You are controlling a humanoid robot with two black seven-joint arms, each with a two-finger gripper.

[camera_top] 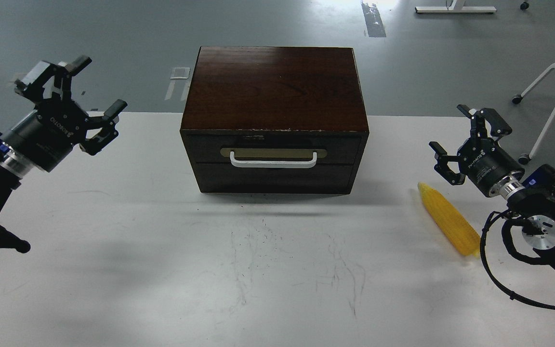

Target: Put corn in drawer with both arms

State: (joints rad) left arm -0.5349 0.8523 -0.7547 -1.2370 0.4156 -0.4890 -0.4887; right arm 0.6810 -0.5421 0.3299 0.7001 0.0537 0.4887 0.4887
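The yellow corn (449,220) lies on the white table at the right, tip pointing up-left. The drawer (273,147) is the upper front of the dark wooden box, closed, with a brass plate and white bar handle (272,160). My left gripper (72,96) is open and empty, raised near the table's far left edge, well left of the box. My right gripper (468,142) is open and empty, just above and to the right of the corn's tip, not touching it.
The wooden box (273,91) stands at the table's back centre. A plain lower panel (272,178) sits under the drawer. A white chair frame (554,91) stands on the floor beyond the right edge. The table (277,270) shows scuff marks in front.
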